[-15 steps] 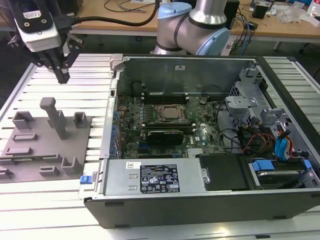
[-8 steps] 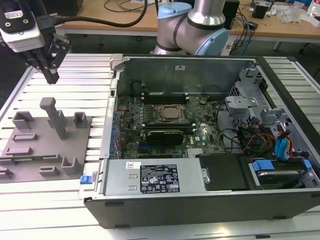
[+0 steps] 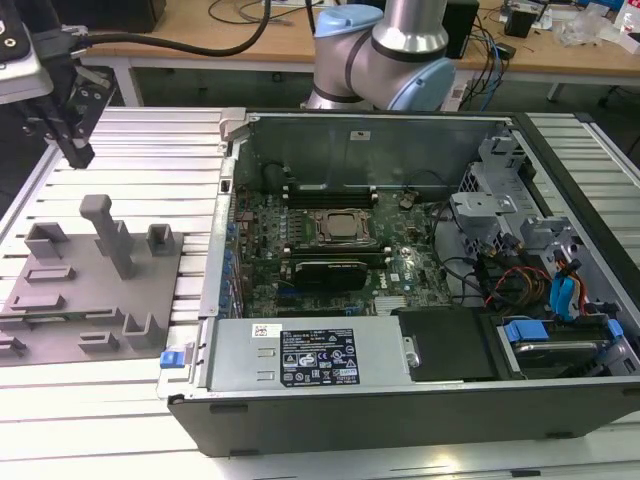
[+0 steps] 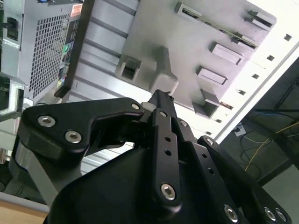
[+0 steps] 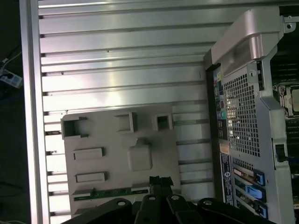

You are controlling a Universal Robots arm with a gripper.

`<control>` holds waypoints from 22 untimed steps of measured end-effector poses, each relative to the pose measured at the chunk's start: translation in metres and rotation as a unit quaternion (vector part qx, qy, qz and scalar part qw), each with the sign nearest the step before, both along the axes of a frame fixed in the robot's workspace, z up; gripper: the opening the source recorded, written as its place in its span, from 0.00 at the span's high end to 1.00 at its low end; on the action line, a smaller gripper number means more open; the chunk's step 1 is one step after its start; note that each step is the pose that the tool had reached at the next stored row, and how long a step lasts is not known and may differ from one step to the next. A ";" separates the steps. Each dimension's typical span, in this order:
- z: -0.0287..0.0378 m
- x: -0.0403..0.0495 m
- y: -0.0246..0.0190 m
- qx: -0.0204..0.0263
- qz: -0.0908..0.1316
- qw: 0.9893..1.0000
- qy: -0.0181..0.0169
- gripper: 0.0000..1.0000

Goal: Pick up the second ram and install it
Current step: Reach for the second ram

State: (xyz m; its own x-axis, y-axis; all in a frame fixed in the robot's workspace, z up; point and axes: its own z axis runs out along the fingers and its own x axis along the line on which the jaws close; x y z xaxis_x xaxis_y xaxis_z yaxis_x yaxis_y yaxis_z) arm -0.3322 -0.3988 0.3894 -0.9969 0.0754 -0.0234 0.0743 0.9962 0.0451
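Green second ram (image 5: 117, 192), end behind end effector (image 5: 159, 181)

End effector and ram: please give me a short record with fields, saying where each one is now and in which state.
end effector: shut, holding nothing, over the table at the exterior view's left
ram: green stick lying in a slot of the tray, seen in the first wrist view
tray: grey, on the table beside the case
case: open, board visible
task state: ram not yet picked up

Ribbed aluminium table (image 3: 150, 160) with grey holder tray (image 3: 95, 295) lying beside open computer case (image 3: 400, 425)
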 end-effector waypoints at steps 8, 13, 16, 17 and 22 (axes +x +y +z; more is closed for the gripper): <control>-0.0008 -0.0377 0.0000 0.000 0.000 1.000 0.000 0.89; -0.0017 -0.0526 -0.0031 0.000 0.000 1.000 0.000 0.89; -0.0023 -0.0575 -0.0100 0.000 0.000 1.000 0.000 0.89; -0.0024 -0.0583 -0.0127 0.000 0.000 1.000 0.000 0.89; -0.0026 -0.0583 -0.0158 0.000 0.000 1.000 0.000 0.89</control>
State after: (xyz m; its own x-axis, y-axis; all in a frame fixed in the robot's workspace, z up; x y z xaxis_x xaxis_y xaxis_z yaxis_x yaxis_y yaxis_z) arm -0.3905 -0.4146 0.3868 -0.9969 0.0754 -0.0234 0.0743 0.9962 0.0451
